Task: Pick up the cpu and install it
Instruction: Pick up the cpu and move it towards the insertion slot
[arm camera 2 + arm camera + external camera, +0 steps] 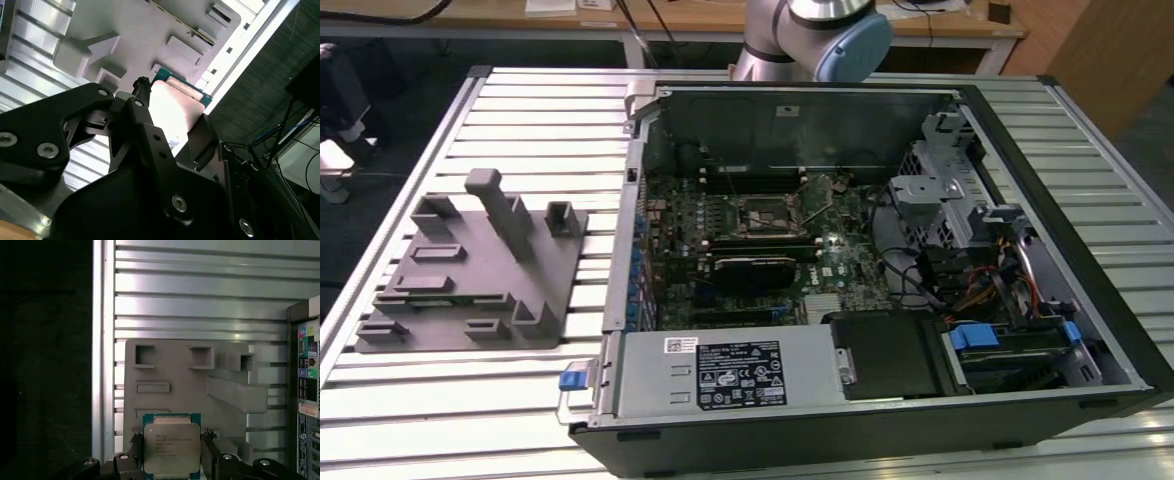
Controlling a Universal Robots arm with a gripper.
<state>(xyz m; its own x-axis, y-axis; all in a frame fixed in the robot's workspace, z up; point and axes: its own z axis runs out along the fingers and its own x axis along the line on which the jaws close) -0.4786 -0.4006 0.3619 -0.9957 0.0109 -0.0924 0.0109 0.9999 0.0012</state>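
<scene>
The grey tray (467, 270) lies near the tabletop's (547, 110) edge at the exterior view's left, with the open computer case (881, 250) to its right. The hand (171, 442) pinches the cpu (171, 452) above the tray. The cpu's lower edge is cut off in the first wrist view.

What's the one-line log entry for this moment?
gripper: shut on cpu | cpu: held clear of tray | install: not yet done

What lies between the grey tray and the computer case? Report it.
A narrow bare strip of the slatted table, seen in the exterior view between the grey tray and the computer case. The hand grips the cpu.
</scene>
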